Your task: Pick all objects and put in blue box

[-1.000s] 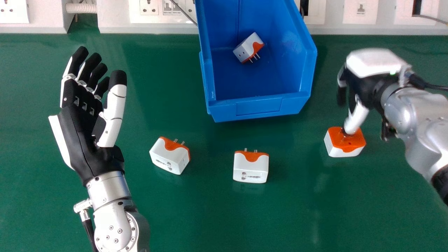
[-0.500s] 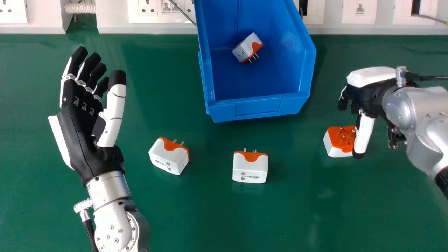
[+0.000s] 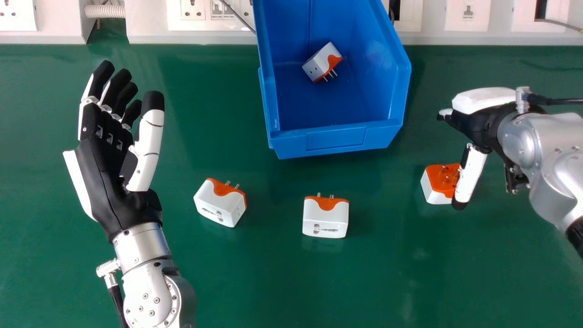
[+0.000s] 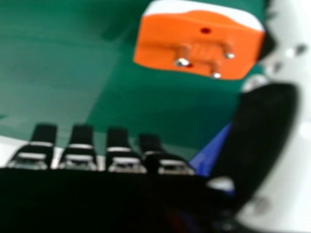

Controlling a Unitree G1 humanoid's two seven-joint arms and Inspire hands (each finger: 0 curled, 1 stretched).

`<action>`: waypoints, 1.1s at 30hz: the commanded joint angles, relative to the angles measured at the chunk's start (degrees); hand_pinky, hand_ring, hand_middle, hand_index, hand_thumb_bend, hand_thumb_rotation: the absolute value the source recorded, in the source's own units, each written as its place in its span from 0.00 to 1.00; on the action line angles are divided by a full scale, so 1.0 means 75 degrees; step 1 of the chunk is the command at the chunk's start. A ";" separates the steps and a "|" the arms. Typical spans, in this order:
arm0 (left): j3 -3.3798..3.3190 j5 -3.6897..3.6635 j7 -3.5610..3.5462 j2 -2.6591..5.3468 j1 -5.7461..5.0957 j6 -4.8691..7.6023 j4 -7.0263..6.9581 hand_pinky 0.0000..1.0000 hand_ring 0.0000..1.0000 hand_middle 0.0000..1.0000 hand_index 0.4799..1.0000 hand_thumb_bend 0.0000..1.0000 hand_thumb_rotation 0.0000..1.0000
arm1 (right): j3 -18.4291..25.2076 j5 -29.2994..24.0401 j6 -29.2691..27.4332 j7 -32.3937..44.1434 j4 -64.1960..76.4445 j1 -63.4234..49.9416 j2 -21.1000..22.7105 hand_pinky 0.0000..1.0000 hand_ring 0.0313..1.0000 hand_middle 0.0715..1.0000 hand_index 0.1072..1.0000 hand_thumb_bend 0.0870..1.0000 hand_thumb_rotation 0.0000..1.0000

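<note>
A green counter (image 3: pixel 273 278) runs to white wall panels (image 3: pixel 148 18) along its far edge. Against that edge, right of its middle, stands an open blue plastic box (image 3: pixel 336 140) holding one white-and-orange plug adapter (image 3: pixel 320 63), tilted on its inside. Nearer the counter's front edge lie two boxy white adapters with orange pin faces: one (image 3: pixel 219 206) left of the box's front left corner, the other (image 3: pixel 325 221) in front of the box.

Toward the counter's right edge, a white block adapter with an orange top (image 3: pixel 438 183) sits pins up. The robot's right hand (image 3: pixel 483 123) is spread wide over it, holding nothing, its thumb at the block's right side; whether they touch, I cannot tell. The left hand (image 3: pixel 105 171) is idle and open over the counter's left part.

The step seems to be grasping this block. If the thumb sweeps in before the fingers come down opposite, it could shove or tip the block; a pinch on the slim metal pins alone could slip and drop it short of the box.
</note>
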State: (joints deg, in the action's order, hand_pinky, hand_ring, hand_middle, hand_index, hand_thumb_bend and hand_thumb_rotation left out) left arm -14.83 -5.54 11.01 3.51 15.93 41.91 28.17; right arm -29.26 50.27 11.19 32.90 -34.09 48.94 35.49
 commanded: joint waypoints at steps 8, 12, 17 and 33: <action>0.0040 0.0072 -0.0016 -0.0037 -0.0004 0.0133 -0.0134 0.79 0.81 0.81 0.64 0.69 0.40 | -0.0184 0.0161 -0.0439 -0.0668 -0.0468 0.0123 -0.0007 1.00 1.00 1.00 1.00 1.00 0.23; 0.0036 0.0092 0.0029 -0.0028 0.0030 0.0082 -0.0136 0.79 0.81 0.81 0.64 0.69 0.40 | -0.0460 0.0147 -0.0915 -0.1291 -0.1345 0.0013 -0.0209 1.00 1.00 1.00 1.00 1.00 0.23; 0.0037 0.0099 0.0067 -0.0020 0.0016 0.0031 -0.0184 0.79 0.81 0.81 0.64 0.69 0.40 | -0.0864 0.0174 -0.1722 -0.2111 -0.2948 0.0153 -0.0485 1.00 1.00 1.00 1.00 1.00 0.23; 0.0052 0.0087 0.0067 -0.0025 0.0067 0.0027 -0.0202 0.77 0.80 0.81 0.64 0.70 0.40 | -0.1697 0.0343 -0.2944 -0.3535 -0.4578 0.0481 -0.0708 1.00 1.00 1.00 1.00 1.00 0.23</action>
State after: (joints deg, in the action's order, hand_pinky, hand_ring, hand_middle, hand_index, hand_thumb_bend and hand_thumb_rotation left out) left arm -14.83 -5.48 11.54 3.57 15.92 41.60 27.94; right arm -41.13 51.81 -10.88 6.84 -66.98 53.80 30.34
